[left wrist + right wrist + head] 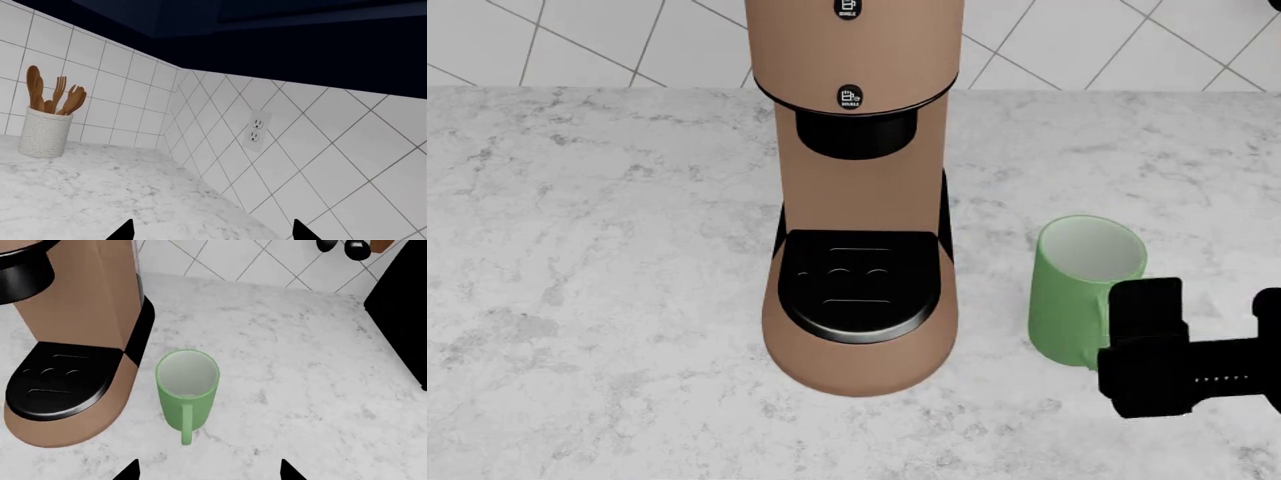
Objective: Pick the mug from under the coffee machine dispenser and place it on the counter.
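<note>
The mug (pixel 187 390) stands upright on the counter (pixel 300 390), just beside the coffee machine (pixel 80 340) and clear of its drip tray (pixel 57 385), which is bare. So the placing step looks done or all but done. The right gripper (pixel 208 471) sits just in front and to the right of the mug, on the handle side, with the handle (pixel 187 427) pointing back toward it; its fingertips are spread wide and nothing is between them, so it has let go. In the head view the gripper body hides part of the mug's near wall. What remains, as I judge it, is a straight retreat away from the handle without nudging the mug.

The mug is empty, its pale inside showing to the bottom.

Ahead of the left gripper (pixel 212 232), likewise spread and holding nothing, a white crock (pixel 45 133) on the counter holds wooden utensils (pixel 55 95).
</note>
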